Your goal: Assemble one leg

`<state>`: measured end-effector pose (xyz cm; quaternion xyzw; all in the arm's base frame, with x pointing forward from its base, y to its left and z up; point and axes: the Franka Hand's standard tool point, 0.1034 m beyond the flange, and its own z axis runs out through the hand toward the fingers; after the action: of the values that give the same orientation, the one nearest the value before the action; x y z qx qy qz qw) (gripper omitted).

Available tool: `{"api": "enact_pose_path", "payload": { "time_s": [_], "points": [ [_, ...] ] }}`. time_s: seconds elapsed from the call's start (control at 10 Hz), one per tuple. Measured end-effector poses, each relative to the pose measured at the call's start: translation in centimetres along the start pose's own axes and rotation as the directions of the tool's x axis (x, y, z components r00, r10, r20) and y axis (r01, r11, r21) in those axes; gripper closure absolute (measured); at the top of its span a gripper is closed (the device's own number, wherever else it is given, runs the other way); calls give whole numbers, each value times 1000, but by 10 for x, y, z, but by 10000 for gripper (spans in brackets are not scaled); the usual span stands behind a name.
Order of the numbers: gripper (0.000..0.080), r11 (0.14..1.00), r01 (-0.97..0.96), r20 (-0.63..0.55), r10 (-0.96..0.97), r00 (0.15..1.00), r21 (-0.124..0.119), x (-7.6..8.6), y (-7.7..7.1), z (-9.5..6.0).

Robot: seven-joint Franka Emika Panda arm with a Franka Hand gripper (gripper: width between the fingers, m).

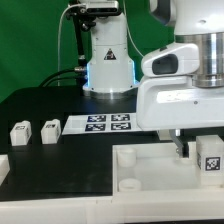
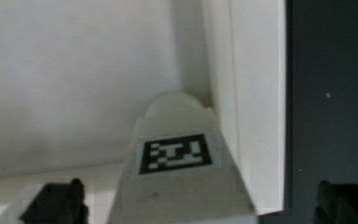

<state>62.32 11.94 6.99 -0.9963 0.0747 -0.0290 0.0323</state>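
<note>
Two small white legs [image 1: 31, 131] lie side by side on the black tabletop [image 1: 60, 160] toward the exterior view's left, each showing a dark tag, well apart from the arm. Just beside them, toward the middle, the marker board [image 1: 100, 123] lies flat with its black tags. Along the lower edge of the exterior view sits the large white tray [image 1: 150, 175] with a round socket at its near corner, and another white part shows at the left border. Over the tray's right side the arm's white wrist hangs low, with the end effector [image 1: 197, 150] beneath it; a dark fingertip [image 1: 181, 149] shows to one side of a tagged leg [image 1: 211, 158] that stands roughly upright above the tray at the exterior view's right. In the wrist view that leg [image 2: 176, 150] rises between the two dark fingertips [image 2: 55, 202], its square tag facing the camera, with white tray surface and a raised wall behind it. Clear gaps show between each fingertip and the leg, so the jaws stand apart and are not pressed on it. Whether the leg's lower end rests in a socket cannot be made out.
</note>
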Motion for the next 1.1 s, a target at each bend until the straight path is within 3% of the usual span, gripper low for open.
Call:
{"api": "enact_pose_path", "payload": {
  "time_s": [0.2, 0.3, 0.5, 0.6, 0.8, 1.0, 1.1],
  "points": [
    [415, 1000, -29, 0, 29, 1000, 0, 0, 0, 0],
    [506, 997, -78, 0, 78, 997, 0, 0, 0, 0],
    [506, 962, -274, 0, 274, 962, 3, 1, -1, 0],
    [505, 884, -468, 3, 468, 884, -4, 2, -1, -2],
    [505, 542, -840, 24, 840, 542, 3, 5, 2, 0],
    [505, 233, -972, 69, 970, 233, 6, 4, 3, 2],
    [505, 154, -988, 72, 985, 154, 1, 4, 3, 2]
  ]
}}
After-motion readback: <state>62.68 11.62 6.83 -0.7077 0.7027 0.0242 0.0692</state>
